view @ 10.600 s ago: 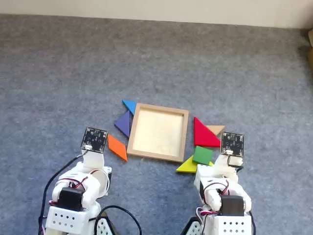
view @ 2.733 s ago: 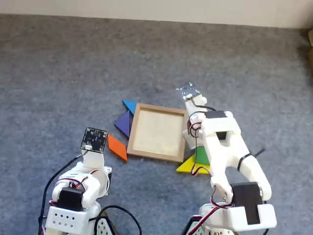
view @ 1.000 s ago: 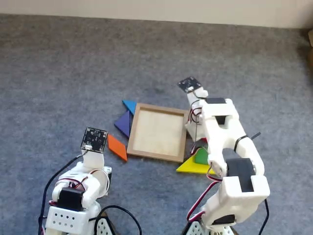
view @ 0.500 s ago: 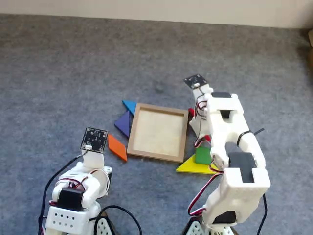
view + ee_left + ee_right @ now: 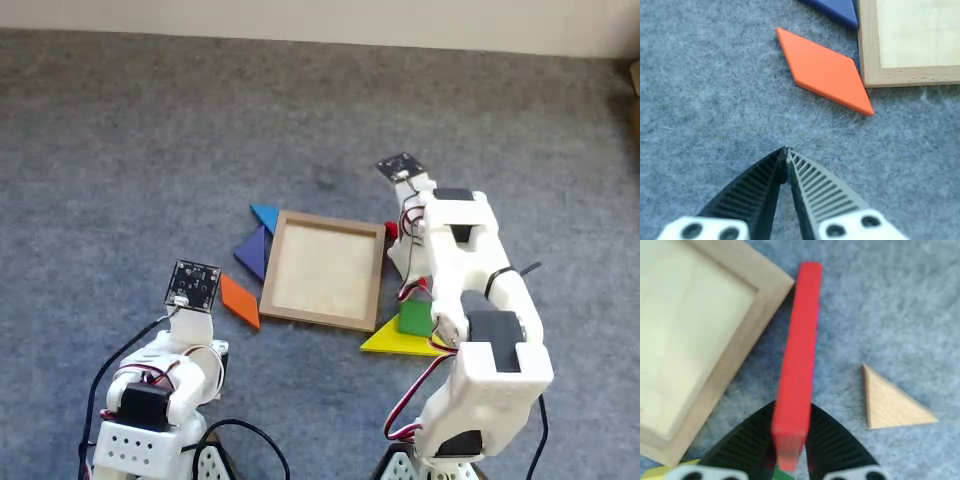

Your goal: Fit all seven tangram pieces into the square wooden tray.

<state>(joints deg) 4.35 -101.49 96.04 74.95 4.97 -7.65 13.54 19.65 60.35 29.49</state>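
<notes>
Well, the right gripper (image 5: 790, 450) is clamped on the red triangle (image 5: 800, 355), holding it on edge just outside the wooden tray (image 5: 745, 345), the plain wood triangle (image 5: 892, 402) lying nearby on the carpet (image 5: 890, 300), while the left gripper (image 5: 786, 154) sits pinched together near the orange parallelogram (image 5: 825, 77).

I am looking down on a grey carpeted table top (image 5: 150, 130).
The wooden tray (image 5: 272, 265) is lying flat mid-table, with the orange parallelogram (image 5: 239, 300), purple triangle (image 5: 254, 252) and blue triangle (image 5: 266, 215) lying to my left. The yellow triangle (image 5: 395, 341), green square (image 5: 414, 318) (touching the yellow) and plain wooden triangle (image 5: 890, 402) are lying to my right.
</notes>
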